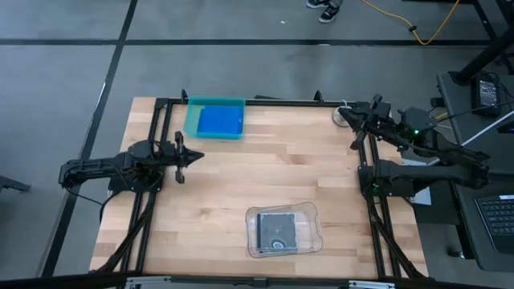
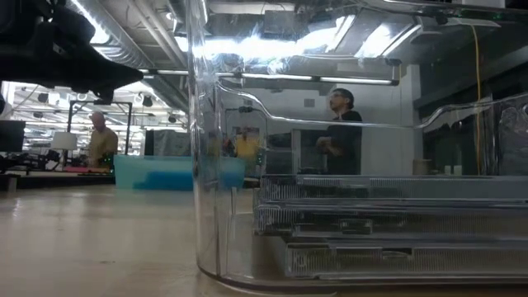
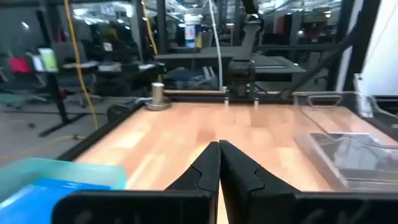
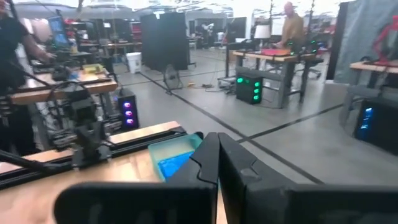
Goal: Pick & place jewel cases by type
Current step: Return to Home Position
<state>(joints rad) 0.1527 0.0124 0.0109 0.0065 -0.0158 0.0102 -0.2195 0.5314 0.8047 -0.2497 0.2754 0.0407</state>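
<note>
Both claws were pinched closed and empty, the left gripper (image 1: 191, 156) at the table's left side and the right gripper (image 1: 352, 120) at its right rear corner. The blue jewel cases (image 1: 219, 121) lay flat in the teal tray (image 1: 193, 104), nearer the left gripper. The dark jewel cases (image 1: 277, 229) sat in the clear tray (image 1: 313, 237), well apart from both. From above only the top case showed, while the low view showed them stacked.

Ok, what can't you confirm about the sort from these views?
- Blue cases in the teal tray: the high view shows only the top one; any beneath are hidden.
- Dark cases in the clear tray: same from above; the low view shows only edges through the tray wall.
</note>
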